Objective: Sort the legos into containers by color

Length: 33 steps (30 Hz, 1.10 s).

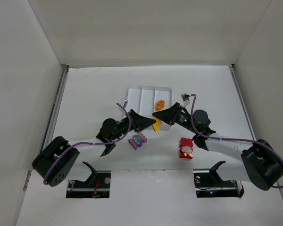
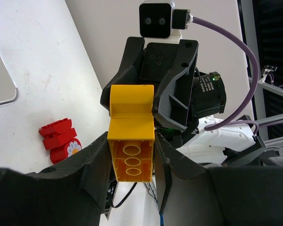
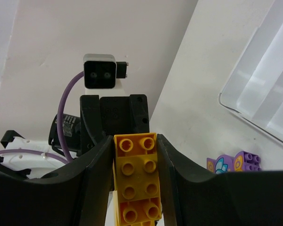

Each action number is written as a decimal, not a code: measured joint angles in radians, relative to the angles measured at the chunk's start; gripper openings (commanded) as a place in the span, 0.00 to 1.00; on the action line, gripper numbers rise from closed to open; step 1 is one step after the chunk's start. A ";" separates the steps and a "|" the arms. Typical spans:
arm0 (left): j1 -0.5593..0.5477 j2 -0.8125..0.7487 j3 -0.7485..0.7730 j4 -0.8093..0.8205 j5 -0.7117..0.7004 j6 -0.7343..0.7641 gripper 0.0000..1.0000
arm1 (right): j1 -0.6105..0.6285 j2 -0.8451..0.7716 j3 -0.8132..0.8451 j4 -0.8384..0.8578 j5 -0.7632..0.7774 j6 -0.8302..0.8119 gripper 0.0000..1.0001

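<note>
Where the matte white table [image 1: 94, 89] ends, plain white walls [image 1: 146, 33] close it in on three sides, and the surface shows faint scuffs.

There are two arms, one tray and four legos. The tray [image 1: 134, 94] is a shallow rectangle of glossy white plastic, split by thin dividers into three long compartments. A small orange lego [image 1: 159, 104] with a printed face lies about midway along the right-hand one. A purple lego [image 1: 137, 140], printed with petal shapes, sits on the table in front of the tray. A red lego [image 1: 186, 148], stacked and bearing a white daisy, sits to the right, well apart from it.

The fourth is a smooth yellow brick [image 2: 131, 141], long and studded in two rows, with three round tubes on its underside. It is held above the table just in front of the tray. The left claw [image 2: 131, 162] is clamped on one end and the right claw [image 3: 136, 155] pinches the other, both of black angular plastic.
</note>
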 measured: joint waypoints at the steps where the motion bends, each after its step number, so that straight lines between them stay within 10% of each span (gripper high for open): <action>1: -0.001 0.000 0.000 0.000 -0.001 0.000 0.27 | -0.001 0.000 0.000 0.000 0.000 0.000 0.36; 8: -0.006 -0.002 0.000 -0.008 -0.015 0.006 0.13 | -0.016 0.000 -0.001 -0.003 -0.018 0.004 0.33; 33: 0.000 -0.053 0.000 -0.158 -0.067 0.101 0.11 | -0.164 0.253 0.220 -0.314 0.210 -0.188 0.36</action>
